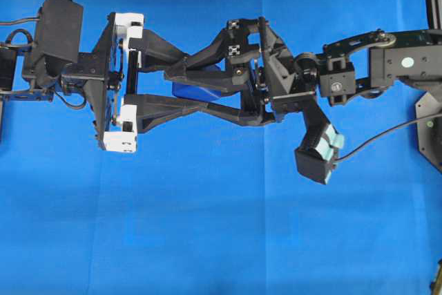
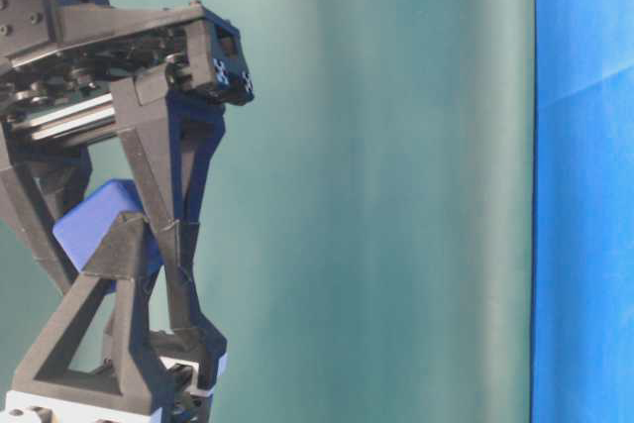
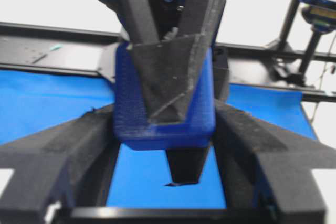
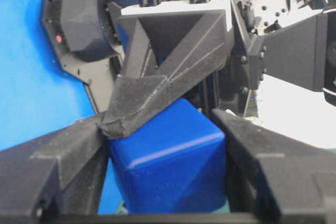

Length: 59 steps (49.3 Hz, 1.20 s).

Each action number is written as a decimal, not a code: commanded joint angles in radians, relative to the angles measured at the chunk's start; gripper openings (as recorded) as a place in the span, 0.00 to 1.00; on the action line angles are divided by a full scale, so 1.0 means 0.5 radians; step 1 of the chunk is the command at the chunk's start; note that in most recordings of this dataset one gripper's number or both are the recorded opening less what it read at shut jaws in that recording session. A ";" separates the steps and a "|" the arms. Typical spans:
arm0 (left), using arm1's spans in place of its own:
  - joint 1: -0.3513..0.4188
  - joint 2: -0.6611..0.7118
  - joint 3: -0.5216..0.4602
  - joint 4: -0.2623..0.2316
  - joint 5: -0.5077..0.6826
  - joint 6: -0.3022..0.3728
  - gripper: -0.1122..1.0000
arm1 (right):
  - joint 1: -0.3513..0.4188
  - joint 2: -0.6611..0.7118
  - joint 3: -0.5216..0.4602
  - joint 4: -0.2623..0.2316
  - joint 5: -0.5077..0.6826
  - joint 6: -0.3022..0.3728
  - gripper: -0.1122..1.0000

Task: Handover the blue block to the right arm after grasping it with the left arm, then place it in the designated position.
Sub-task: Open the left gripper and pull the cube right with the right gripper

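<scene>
Blue all round: one small dark-blue rounded cube (image 1: 197, 91) hangs above the blue cloth (image 1: 207, 226), centre frame. Two grippers meet on it: the white-bracketed left gripper (image 1: 207, 89) from nine o'clock, the all-black right gripper (image 1: 181, 84) from three, both clamped, fingers interleaved.

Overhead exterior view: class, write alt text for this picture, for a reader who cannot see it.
Two black robot grippers meet mid-frame over a blue cloth, both closed on one small blue block. The left gripper, with white brackets, reaches in from the left; the right gripper, all black, reaches from the right, their fingers interleaved around the block.
</scene>
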 commanded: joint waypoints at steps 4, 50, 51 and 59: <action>-0.015 -0.015 -0.034 0.006 -0.006 0.009 0.52 | -0.009 -0.067 -0.018 0.012 0.034 0.031 0.57; -0.003 -0.049 0.006 0.003 0.012 -0.064 0.93 | 0.025 -0.123 0.037 0.009 0.172 0.034 0.57; -0.003 -0.055 0.012 0.003 0.012 -0.064 0.93 | 0.025 -0.135 0.049 0.009 0.175 0.034 0.56; -0.003 -0.101 0.061 0.003 0.012 -0.067 0.93 | 0.031 -0.273 0.178 0.012 0.199 0.031 0.50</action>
